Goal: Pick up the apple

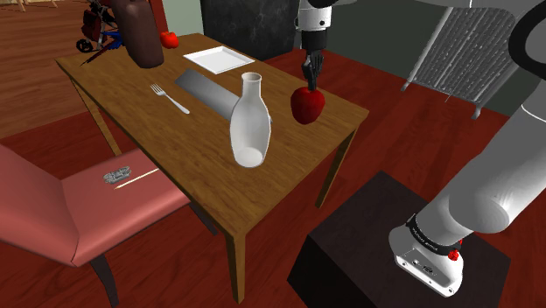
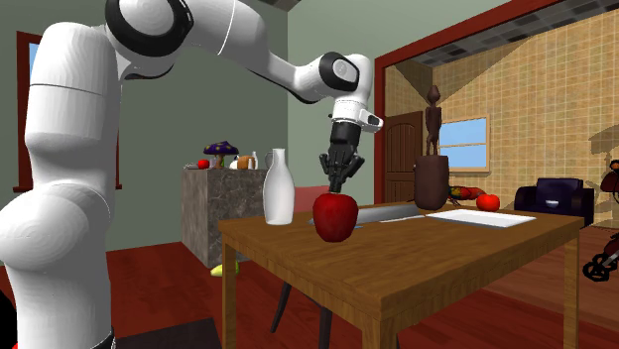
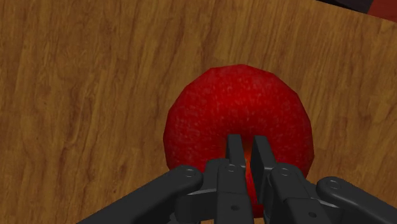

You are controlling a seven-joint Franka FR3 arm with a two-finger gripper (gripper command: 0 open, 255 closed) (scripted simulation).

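Note:
A dark red apple [image 1: 307, 107] [image 2: 335, 216] [image 3: 235, 111] is at the wooden table's [image 1: 175, 149] corner nearest the stand. My black gripper [image 1: 310, 83] [image 2: 337, 183] [image 3: 248, 149] comes straight down onto its top. The fingers [image 3: 235, 153] stand almost together, pinching the stem at the apple's crown. Whether the apple rests on the tabletop or hangs just above it, I cannot tell.
A tall white bottle [image 1: 248, 122] [image 2: 279, 188] stands close beside the apple. Farther along the table lie a grey flat piece [image 1: 206, 90], a fork [image 1: 169, 98] and a white plate [image 1: 219, 59]. A brown vase [image 1: 142, 35] and a small red fruit [image 1: 170, 39] are at the far end. A pink chair [image 1: 79, 210] is drawn up at the side.

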